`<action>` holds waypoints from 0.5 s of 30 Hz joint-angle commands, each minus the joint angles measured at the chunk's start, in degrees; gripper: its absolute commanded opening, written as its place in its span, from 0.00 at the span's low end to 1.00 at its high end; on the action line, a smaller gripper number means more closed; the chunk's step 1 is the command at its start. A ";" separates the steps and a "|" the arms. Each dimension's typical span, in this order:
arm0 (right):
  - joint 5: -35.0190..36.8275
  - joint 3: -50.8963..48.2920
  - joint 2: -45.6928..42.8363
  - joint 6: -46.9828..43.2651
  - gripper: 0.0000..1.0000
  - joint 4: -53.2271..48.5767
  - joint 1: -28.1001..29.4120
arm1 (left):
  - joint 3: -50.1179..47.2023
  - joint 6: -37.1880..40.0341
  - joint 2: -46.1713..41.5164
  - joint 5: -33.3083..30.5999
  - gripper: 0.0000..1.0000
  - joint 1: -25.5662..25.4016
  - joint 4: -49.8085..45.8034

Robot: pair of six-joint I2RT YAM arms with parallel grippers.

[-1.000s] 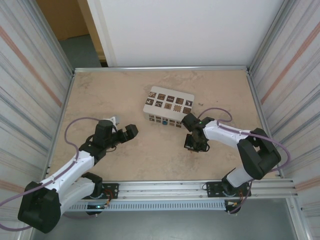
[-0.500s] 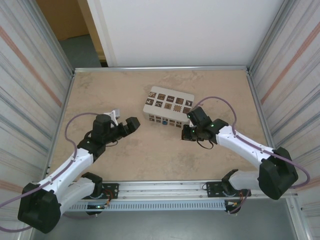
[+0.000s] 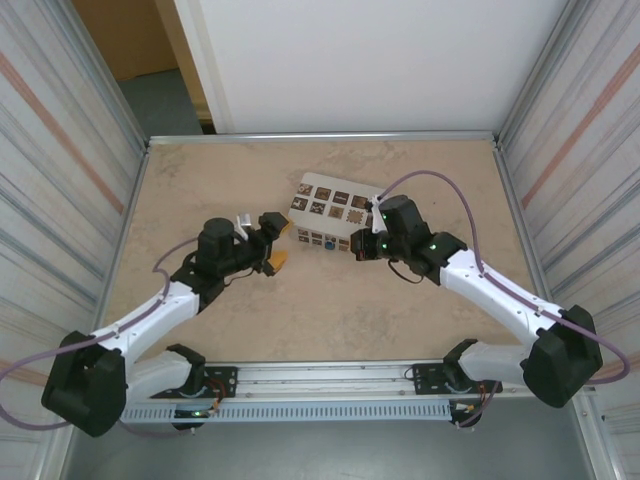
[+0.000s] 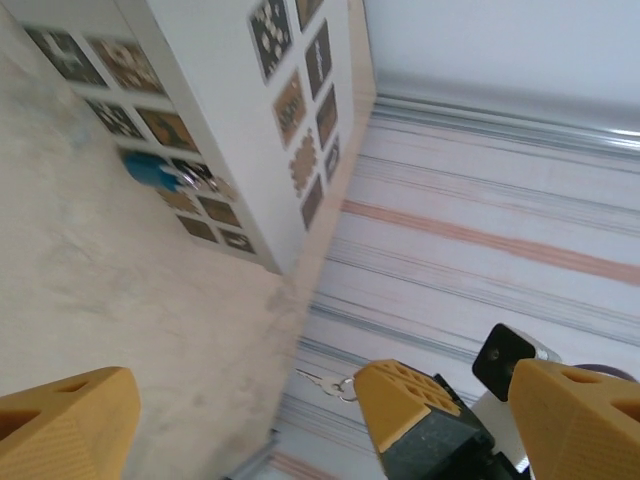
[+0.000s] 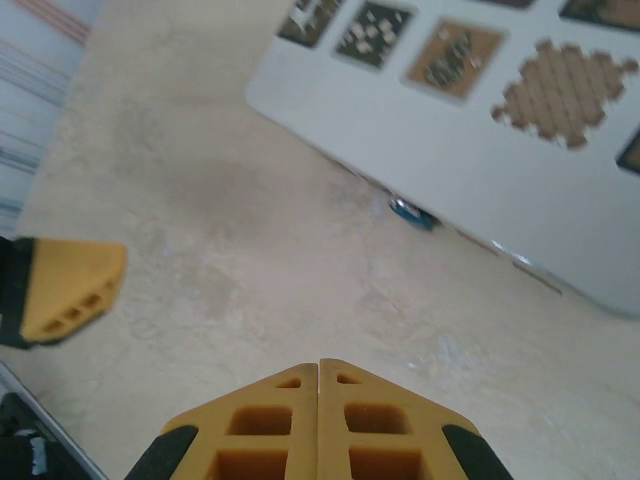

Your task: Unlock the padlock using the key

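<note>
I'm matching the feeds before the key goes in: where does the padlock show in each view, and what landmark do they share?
Top external: padlock at picture centre, against the white box's near side.
Left wrist: padlock upper left, blue body low against the box's patterned side.
Right wrist: padlock right of centre, peeking out at the box's lower edge.
Shared landmark: the white box with dark patterned squares.

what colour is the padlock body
Blue; the padlock shows best in the left wrist view.
</note>
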 commanded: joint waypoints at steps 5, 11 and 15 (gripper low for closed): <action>0.86 3.20 0.92 -0.89 0.00 7.50 2.99 | 0.46 -20.05 5.53 -3.92 0.96 -6.42 17.08; 2.70 3.83 1.77 -0.75 0.00 10.23 5.60 | 1.91 -24.57 9.88 -7.26 0.91 -10.98 22.14; 2.88 3.55 2.27 -0.05 0.00 11.76 6.78 | 1.82 -26.74 12.25 -9.65 0.84 -12.95 25.92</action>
